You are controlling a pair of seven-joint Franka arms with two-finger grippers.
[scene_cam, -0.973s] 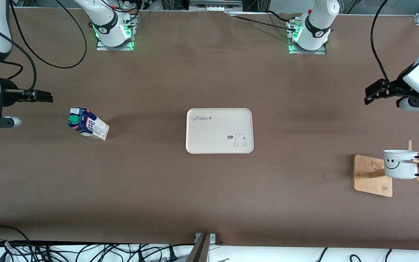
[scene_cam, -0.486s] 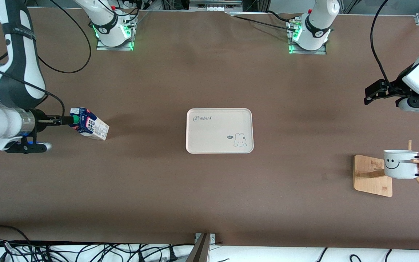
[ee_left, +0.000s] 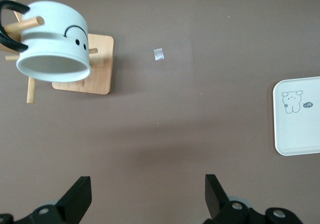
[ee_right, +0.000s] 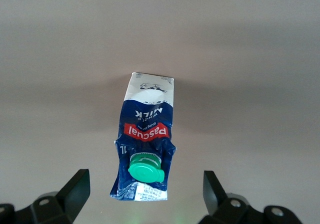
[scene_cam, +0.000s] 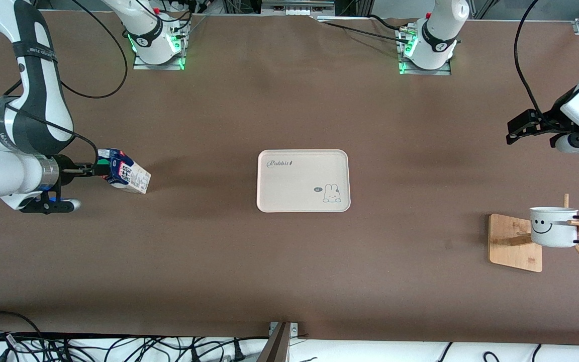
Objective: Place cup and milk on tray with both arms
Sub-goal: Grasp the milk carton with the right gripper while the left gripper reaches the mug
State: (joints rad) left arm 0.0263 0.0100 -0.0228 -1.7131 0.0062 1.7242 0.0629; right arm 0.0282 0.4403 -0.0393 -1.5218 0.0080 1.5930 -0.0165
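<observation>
on the desk (scene_cam: 289, 281), tray (scene_cam: 303, 180) sits mid-desk, bare. milk (scene_cam: 123, 172) stands near the right arm's end; in the right wrist view its green cap faces the camera, long axis upright. right pincer (scene_cam: 97, 170) spread wide, right at the carton top, not gripping. step: approach; next, lower and clamp. cup (scene_cam: 553, 227) hangs sideways on a wooden rack (scene_cam: 514, 243) at the left arm's end, handle toward that edge. left pincer (scene_cam: 515, 129) open, waiting.
</observation>
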